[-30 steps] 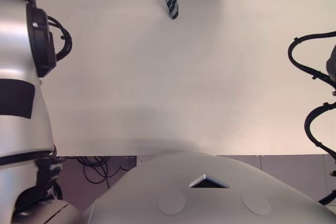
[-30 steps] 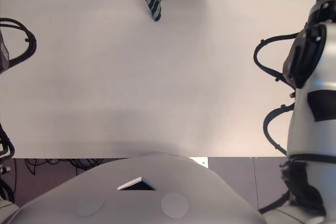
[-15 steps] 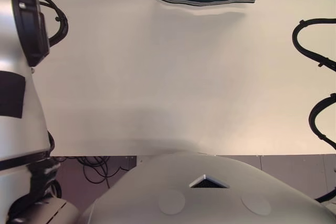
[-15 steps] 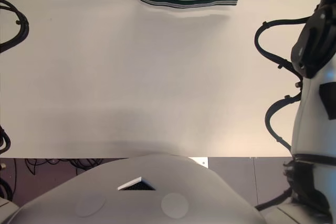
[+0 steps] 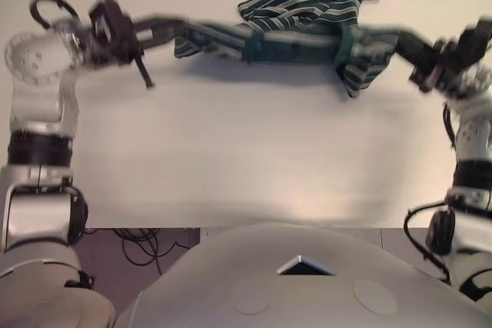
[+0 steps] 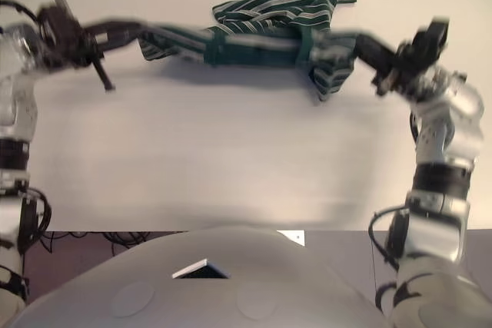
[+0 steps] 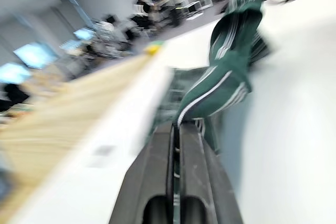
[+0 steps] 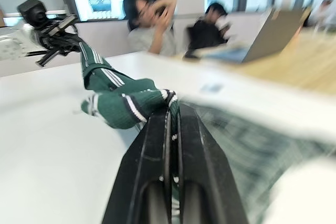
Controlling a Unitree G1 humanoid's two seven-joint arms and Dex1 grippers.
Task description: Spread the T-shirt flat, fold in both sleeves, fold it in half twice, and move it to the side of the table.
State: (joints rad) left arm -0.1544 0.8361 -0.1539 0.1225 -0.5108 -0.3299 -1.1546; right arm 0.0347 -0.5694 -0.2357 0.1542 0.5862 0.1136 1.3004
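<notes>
Pinching, left: my left gripper [image 7: 177, 125] has both fingers pressed together on one end of the dark green, white-striped fabric T-shirt [image 5: 296, 40]. It is held out over the far left part of the plain white table top [image 5: 246, 151].
Cloth, centre: the T-shirt runs as a bunched, rope-like band from one gripper to the other across the far part of the table. A striped flap lies folded along the far side of the band, and a crumpled wad hangs near its right end. The shadow beneath suggests the band is well above the surface, though blur leaves this uncertain.
Pinching, right: my right gripper [image 8: 172, 107] is likewise squeezed onto the opposite end of the cloth, over the far right part of the table.
Step in hand: I judge this to be the first step, spreading the T-shirt flat. The cloth is stretched sideways but not opened out, and no sleeve fold has begun.
Next move calls for: lowering both ends evenly, with enough tension that the flap and the wad fall open instead of being trapped underneath. If the body stays twisted, I would release and take new holds at the corners.
</notes>
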